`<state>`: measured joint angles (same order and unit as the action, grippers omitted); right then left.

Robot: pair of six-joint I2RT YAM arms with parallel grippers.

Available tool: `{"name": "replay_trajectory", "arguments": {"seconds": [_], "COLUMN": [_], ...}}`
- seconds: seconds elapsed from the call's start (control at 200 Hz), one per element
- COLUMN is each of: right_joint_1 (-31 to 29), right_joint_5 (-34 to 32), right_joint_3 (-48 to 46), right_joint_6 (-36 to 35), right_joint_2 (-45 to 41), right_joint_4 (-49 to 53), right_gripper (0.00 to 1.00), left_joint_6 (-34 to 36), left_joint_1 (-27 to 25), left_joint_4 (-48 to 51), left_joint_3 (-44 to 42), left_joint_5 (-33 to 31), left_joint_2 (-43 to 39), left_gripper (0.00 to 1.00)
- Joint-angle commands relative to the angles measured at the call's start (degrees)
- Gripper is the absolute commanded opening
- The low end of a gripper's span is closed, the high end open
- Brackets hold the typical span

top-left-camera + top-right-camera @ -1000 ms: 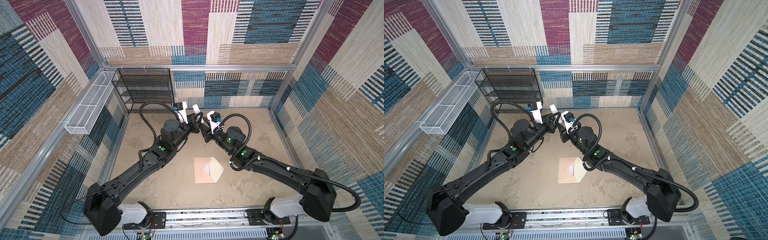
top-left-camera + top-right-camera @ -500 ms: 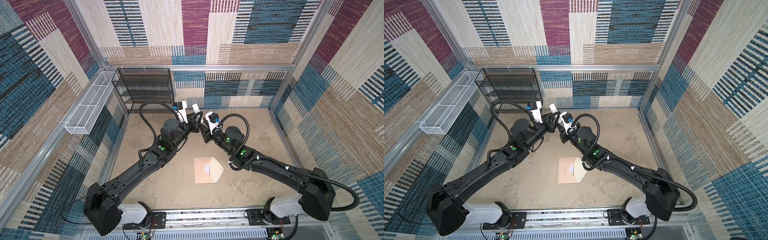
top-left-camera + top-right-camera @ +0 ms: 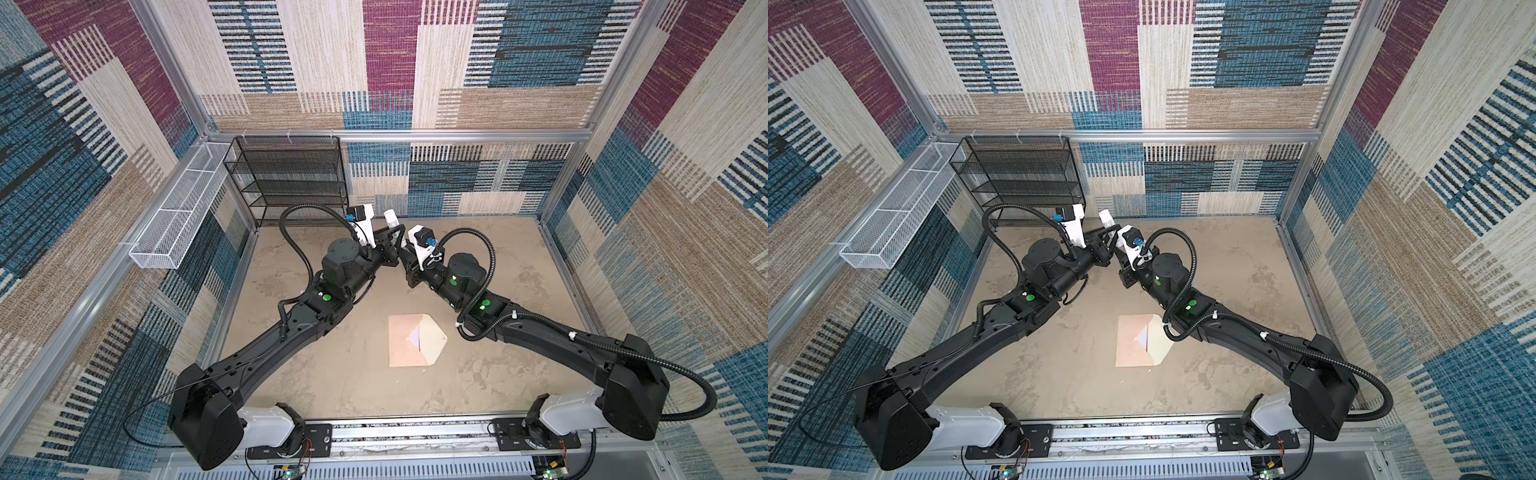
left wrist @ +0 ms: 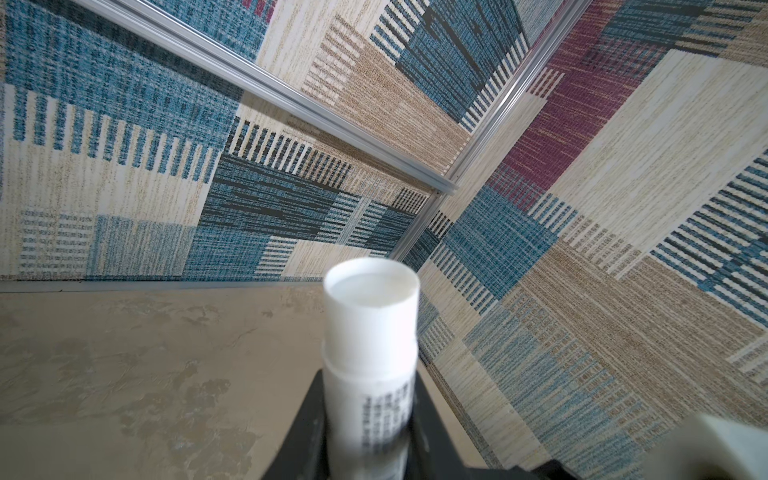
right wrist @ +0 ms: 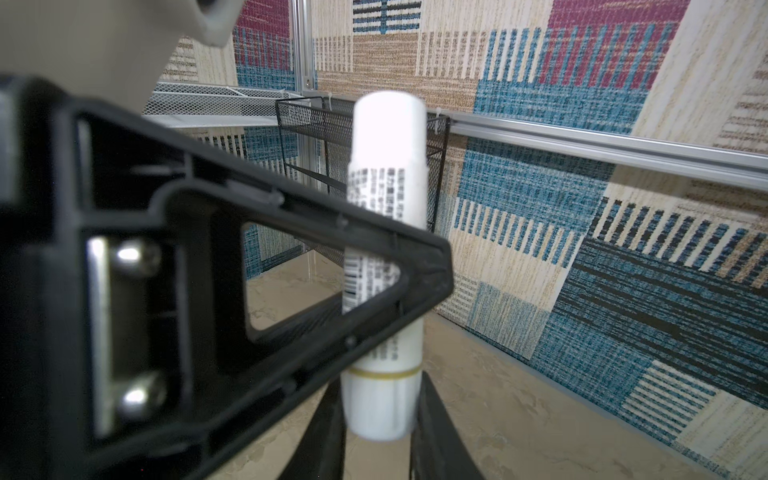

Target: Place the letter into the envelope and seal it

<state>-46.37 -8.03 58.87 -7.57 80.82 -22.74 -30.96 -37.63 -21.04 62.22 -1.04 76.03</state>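
— Down near the lower middle of both top views, the envelope point(image 3: 401, 351) lies flat on the table point(image 3: 353, 386) with its flap open. Is the letter point(image 3: 414, 338) in?
— Looks so. Only a white corner peeks out of its mouth.
— So what's left?
— Sticking the flap shut. Just above the middle, the left gripper point(image 4: 368, 386) pinches a white tube point(image 4: 370, 316), glue I guess. The right gripper point(image 5: 378, 399) squeezes its bottom end.
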Motion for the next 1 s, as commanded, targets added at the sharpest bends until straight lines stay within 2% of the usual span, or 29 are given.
{"name": "replay_trajectory", "arguments": {"seconds": [0.0,0.19,0.275,0.341,0.441,0.616,0.766,0.907,0.992], "right_joint_1": [0.0,0.0,0.3,0.9,2.7,7.7,11.4,14.8,16.7], "right_joint_5": [-0.3,2.6,6.3,11.1,18.9,36.8,49.2,56.9,60.7], "right_joint_3": [0.6,1.2,1.8,2.1,2.6,3.2,3.7,2.7,2.3], "right_joint_6": [-0.5,1.2,3.1,5.4,9.8,19.0,25.6,31.0,33.1], "right_joint_2": [-0.7,-2.2,-3.1,-4.1,-5.5,-7.0,-6.8,-6.5,-6.1], "right_joint_4": [-3.0,-1.3,0.7,2.0,3.8,4.9,4.9,3.5,3.1], "right_gripper": [0.23,0.18,0.17,0.16,0.15,0.14,0.15,0.18,0.24], "left_joint_6": [-0.5,-0.9,-3.2,-6.9,-12.6,-12.9,-13.8,-13.8,-13.3], "left_joint_1": [-0.1,0.1,1.8,3.7,7.4,9.2,9.8,10.0,10.0], "left_joint_4": [0.0,0.6,-1.2,-4.6,-10.8,-12.3,-15.7,-16.7,-16.5], "left_joint_3": [-0.7,-1.6,-2.5,-4.1,-5.4,-3.0,-3.7,-4.5,-4.5], "left_joint_5": [1.8,3.1,7.1,11.3,21.7,37.2,41.7,43.3,44.3], "left_joint_2": [-0.1,-1.1,-1.2,-1.3,-0.2,0.6,0.0,-1.1,-1.6], "left_gripper": [0.00,0.00,0.00,0.00,0.00,0.00,0.00,0.00,0.00]}}
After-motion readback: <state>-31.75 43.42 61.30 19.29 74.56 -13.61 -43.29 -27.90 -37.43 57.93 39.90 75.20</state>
